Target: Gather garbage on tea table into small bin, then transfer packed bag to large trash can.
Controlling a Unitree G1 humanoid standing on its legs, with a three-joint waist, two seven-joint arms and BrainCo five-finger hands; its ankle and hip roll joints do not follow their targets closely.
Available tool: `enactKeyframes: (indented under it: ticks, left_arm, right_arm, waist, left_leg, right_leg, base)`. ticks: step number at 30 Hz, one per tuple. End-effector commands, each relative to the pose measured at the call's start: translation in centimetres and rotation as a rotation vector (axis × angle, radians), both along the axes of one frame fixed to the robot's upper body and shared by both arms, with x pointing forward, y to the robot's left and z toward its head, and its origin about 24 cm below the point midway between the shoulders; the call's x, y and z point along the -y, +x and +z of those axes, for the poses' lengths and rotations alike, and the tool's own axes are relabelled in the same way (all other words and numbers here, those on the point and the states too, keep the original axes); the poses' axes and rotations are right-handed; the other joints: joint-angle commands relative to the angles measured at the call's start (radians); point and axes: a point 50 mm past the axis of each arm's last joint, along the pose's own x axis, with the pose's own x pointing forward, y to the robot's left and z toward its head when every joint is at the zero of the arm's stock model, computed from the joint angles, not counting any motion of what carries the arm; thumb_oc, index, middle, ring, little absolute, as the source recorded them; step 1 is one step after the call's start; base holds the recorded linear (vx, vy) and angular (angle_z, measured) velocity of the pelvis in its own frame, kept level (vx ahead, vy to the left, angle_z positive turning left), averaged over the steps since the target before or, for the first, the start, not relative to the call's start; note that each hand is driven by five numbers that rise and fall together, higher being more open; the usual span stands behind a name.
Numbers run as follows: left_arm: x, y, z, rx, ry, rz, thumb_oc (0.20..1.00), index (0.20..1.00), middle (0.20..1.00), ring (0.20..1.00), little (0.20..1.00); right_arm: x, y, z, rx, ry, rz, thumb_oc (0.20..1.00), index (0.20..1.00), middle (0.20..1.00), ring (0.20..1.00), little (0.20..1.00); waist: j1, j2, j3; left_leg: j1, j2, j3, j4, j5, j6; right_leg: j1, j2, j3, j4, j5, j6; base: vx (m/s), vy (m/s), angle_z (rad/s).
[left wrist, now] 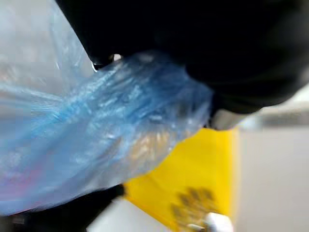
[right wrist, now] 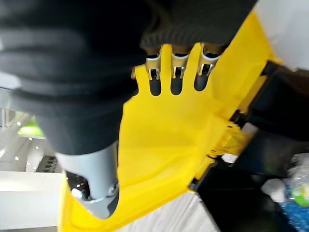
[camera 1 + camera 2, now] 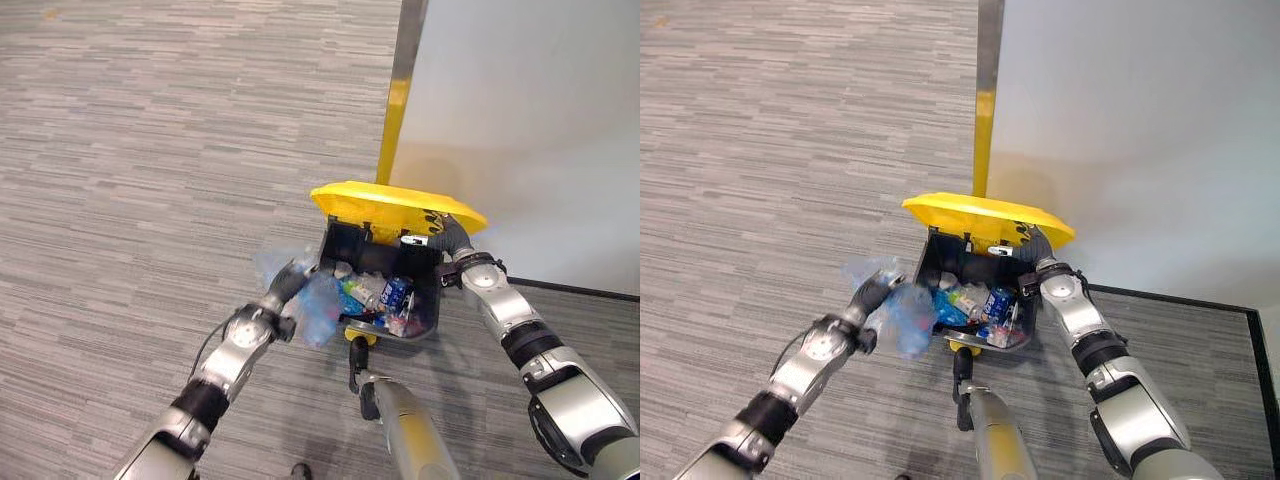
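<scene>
Two hands work at the bin: one props the lid, one brings the bag.

Right of centre, the right hand (image 3: 440, 228) rests with straight fingers pressed against the inner face of the yellow lid (image 3: 395, 205), keeping it tipped up. Left of the opening, the left hand (image 3: 293, 277) has its fingers closed on the neck of the blue bag (image 3: 318, 305); the bag hangs against the outer wall of the black bin (image 3: 430, 310), not yet inside. Bottles and wrappers already fill the bin, so the bag probably needs lifting above the rim and moving across before release, with the lid kept steady.
</scene>
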Motion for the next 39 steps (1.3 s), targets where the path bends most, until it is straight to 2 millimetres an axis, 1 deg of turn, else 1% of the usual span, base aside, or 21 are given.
enactKeyframes:
  ticks: [1,2,4,7,8,9,11,12,13,14,16,18,20,23,24,25,27,30,36,38,39]
  left_arm:
    - [3.2,-1.1,7.3,0.303,-0.147,-0.193,0.2,0.2,0.2,0.2,0.2]
    - [3.9,-1.2,8.7,0.356,-0.17,-0.216,0.2,0.2,0.2,0.2,0.2]
    - [4.2,-0.9,9.3,0.381,-0.164,-0.205,0.2,0.2,0.2,0.2,0.2]
    - [3.6,0.4,8.1,0.351,-0.072,-0.116,0.2,0.2,0.2,0.2,0.2]
    - [3.6,0.5,8.1,0.351,-0.072,-0.116,0.2,0.2,0.2,0.2,0.2]
    - [3.2,1.0,7.1,0.318,-0.022,-0.079,0.2,0.2,0.2,0.2,0.2]
    - [2.0,2.0,5.6,0.278,0.086,-0.008,0.2,0.2,0.2,0.2,0.2]
    - [0.7,2.8,4.3,0.233,0.154,0.063,0.2,0.2,0.2,0.2,0.2]
    - [0.7,2.8,4.3,0.234,0.154,0.063,0.2,0.2,0.2,0.2,0.2]
    - [-0.6,3.7,3.7,0.206,0.221,0.134,0.2,0.2,0.2,0.2,0.2]
    - [-1.0,4.2,3.7,0.198,0.24,0.164,0.2,0.2,0.2,0.2,0.2]
    - [-1.4,5.0,4.1,0.197,0.268,0.201,0.2,0.2,0.2,0.2,0.2]
    - [-1.4,6.0,4.3,0.194,0.361,0.219,0.2,0.2,0.2,0.2,0.2]
    - [-1.4,6.3,3.8,0.181,0.438,0.22,0.2,0.2,0.2,0.2,0.2]
    - [-1.6,6.5,2.8,0.148,0.509,0.224,0.884,0.884,0.884,0.884,0.884]
    - [-1.5,6.5,2.8,0.148,0.509,0.223,1.0,1.0,1.0,1.0,1.0]
    - [-1.2,6.5,1.8,0.125,0.627,0.184,1.0,1.0,1.0,1.0,1.0]
    - [-1.4,6.4,1.5,0.128,0.677,0.167,1.0,1.0,1.0,1.0,1.0]
    - [-2.3,6.0,1.2,0.135,0.677,0.173,1.0,1.0,1.0,1.0,1.0]
    - [-2.9,5.4,0.7,0.136,0.664,0.166,1.0,1.0,1.0,1.0,1.0]
    - [-2.9,5.4,0.7,0.135,0.664,0.165,1.0,1.0,1.0,1.0,1.0]
  right_arm:
    - [0.0,1.8,5.5,0.176,0.01,0.006,1.0,1.0,1.0,1.0,1.0]
    - [-0.4,2.0,5.9,0.182,-0.011,0.02,1.0,1.0,1.0,1.0,1.0]
    - [-0.5,2.1,6.2,0.183,-0.033,0.03,1.0,1.0,1.0,1.0,1.0]
    - [-0.3,2.3,6.4,0.178,-0.075,0.029,1.0,1.0,1.0,1.0,1.0]
    - [-0.3,2.3,6.4,0.179,-0.076,0.029,1.0,1.0,1.0,1.0,1.0]
    - [-0.2,2.4,6.6,0.179,-0.091,0.025,1.0,1.0,1.0,1.0,1.0]
    - [0.1,2.6,6.9,0.177,-0.121,0.012,1.0,1.0,1.0,1.0,1.0]
    - [0.2,2.9,7.5,0.184,-0.14,-0.004,1.0,1.0,1.0,1.0,1.0]
    - [0.2,2.9,7.6,0.185,-0.14,-0.004,1.0,1.0,1.0,1.0,1.0]
    - [0.3,3.2,8.2,0.193,-0.158,-0.022,1.0,1.0,1.0,1.0,1.0]
    - [0.2,3.4,8.8,0.204,-0.164,-0.026,1.0,1.0,1.0,1.0,1.0]
    - [-0.1,3.6,9.9,0.235,-0.169,-0.027,1.0,1.0,1.0,1.0,1.0]
    - [-0.4,3.7,11.7,0.293,-0.155,-0.026,1.0,1.0,1.0,1.0,1.0]
    - [-0.7,3.5,12.6,0.332,-0.148,-0.009,1.0,1.0,1.0,1.0,1.0]
    - [-1.1,3.3,12.9,0.355,-0.139,0.007,1.0,1.0,1.0,1.0,1.0]
    - [-1.1,3.3,12.9,0.355,-0.139,0.007,1.0,1.0,1.0,1.0,1.0]
    - [-1.6,3.0,13.0,0.375,-0.14,0.045,1.0,1.0,1.0,1.0,1.0]
    - [-1.7,2.7,12.3,0.363,-0.145,0.07,1.0,1.0,1.0,1.0,1.0]
    - [-1.9,2.4,10.7,0.328,-0.188,0.103,1.0,1.0,1.0,1.0,1.0]
    - [-1.4,1.8,8.9,0.29,-0.216,0.112,1.0,1.0,1.0,1.0,1.0]
    - [-1.4,1.8,8.9,0.289,-0.216,0.112,1.0,1.0,1.0,1.0,1.0]
  waist:
    - [0.004,-0.012,0.029]
    - [0.0,-0.014,0.029]
    - [-0.003,-0.016,0.027]
    - [-0.011,-0.016,0.03]
    - [-0.011,-0.016,0.031]
    - [-0.014,-0.015,0.035]
    - [-0.014,-0.018,0.047]
    - [-0.012,-0.023,0.061]
    - [-0.012,-0.023,0.061]
    - [-0.011,-0.029,0.074]
    - [-0.011,-0.031,0.081]
    - [-0.014,-0.034,0.093]
    - [-0.036,-0.034,0.116]
    - [-0.054,-0.034,0.126]
    - [-0.073,-0.033,0.129]
    - [-0.073,-0.032,0.129]
    - [-0.097,-0.019,0.125]
    - [-0.112,-0.018,0.115]
    - [-0.108,-0.018,0.101]
    - [-0.11,-0.016,0.088]
    - [-0.111,-0.016,0.088]
  left_leg:
    - [0.252,-0.102,-0.018,-0.151,0.084,0.087]
    - [0.251,-0.106,-0.019,-0.155,0.082,0.089]
    - [0.256,-0.106,-0.015,-0.162,0.078,0.089]
    - [0.257,-0.108,-0.009,-0.164,0.079,0.088]
    - [0.257,-0.108,-0.009,-0.164,0.078,0.088]
    - [0.256,-0.108,-0.009,-0.164,0.078,0.088]
    - [0.251,-0.111,-0.007,-0.161,0.077,0.087]
    - [0.244,-0.116,-0.005,-0.159,0.078,0.088]
    - [0.244,-0.116,-0.005,-0.158,0.078,0.088]
    - [0.237,-0.118,-0.004,-0.159,0.078,0.087]
    - [0.231,-0.118,-0.001,-0.159,0.081,0.086]
    - [0.213,-0.118,0.003,-0.157,0.089,0.083]
    - [0.193,-0.115,0.013,-0.152,0.095,0.076]
    - [0.188,-0.113,0.019,-0.148,0.097,0.072]
    - [0.183,-0.109,0.023,-0.146,0.105,0.066]
    - [0.182,-0.109,0.023,-0.146,0.105,0.066]
    - [0.177,-0.093,0.031,-0.146,0.116,0.057]
    - [0.174,-0.092,0.027,-0.15,0.123,0.056]
    - [0.186,-0.089,0.038,-0.152,0.12,0.052]
    - [0.215,-0.083,0.043,-0.151,0.112,0.05]
    - [0.217,-0.083,0.043,-0.151,0.112,0.05]
  right_leg:
    - [0.002,-0.045,0.08,-0.165,0.23,0.097]
    - [0.0,-0.044,0.078,-0.167,0.232,0.098]
    - [0.0,-0.045,0.073,-0.168,0.232,0.099]
    - [-0.003,-0.047,0.066,-0.168,0.232,0.1]
    - [-0.004,-0.047,0.065,-0.168,0.232,0.1]
    - [-0.007,-0.049,0.062,-0.166,0.232,0.099]
    - [-0.014,-0.054,0.055,-0.165,0.232,0.1]
    - [-0.023,-0.059,0.045,-0.164,0.235,0.101]
    - [-0.023,-0.059,0.045,-0.163,0.235,0.101]
    - [-0.035,-0.06,0.037,-0.161,0.233,0.1]
    - [-0.042,-0.061,0.034,-0.16,0.232,0.098]
    - [-0.056,-0.065,0.028,-0.159,0.233,0.098]
    - [-0.078,-0.069,0.026,-0.154,0.231,0.099]
    - [-0.09,-0.072,0.022,-0.148,0.228,0.1]
    - [-0.104,-0.07,0.023,-0.143,0.229,0.097]
    - [-0.105,-0.07,0.022,-0.143,0.228,0.097]
    - [-0.125,-0.059,0.025,-0.132,0.224,0.091]
    - [-0.135,-0.061,0.033,-0.133,0.228,0.091]
    - [-0.126,-0.06,0.026,-0.133,0.231,0.095]
    - [-0.1,-0.067,0.034,-0.142,0.236,0.102]
    - [-0.098,-0.066,0.033,-0.143,0.236,0.102]
  base:
    - [-0.02,0.016,-0.25]
    - [0.0,0.006,-0.22]
    - [0.01,0.005,-0.26]
    - [0.01,0.008,0.53]
    - [0.0,-0.002,-0.63]
    - [0.0,0.001,-0.82]
    - [0.0,0.002,-0.15]
    - [0.01,0.0,0.3]
    - [0.01,-0.003,0.18]
    - [0.01,-0.009,-0.04]
    - [0.0,-0.005,-0.03]
    - [0.0,-0.002,-0.02]
    - [0.0,0.018,0.0]
    - [0.0,0.0,0.0]
    - [0.01,-0.005,0.08]
    - [0.03,-0.005,0.08]
    - [0.03,-0.001,-0.03]
    - [0.0,-0.001,0.01]
    - [0.0,0.01,0.04]
    - [-0.01,0.03,0.08]
    - [-0.02,0.015,0.09]
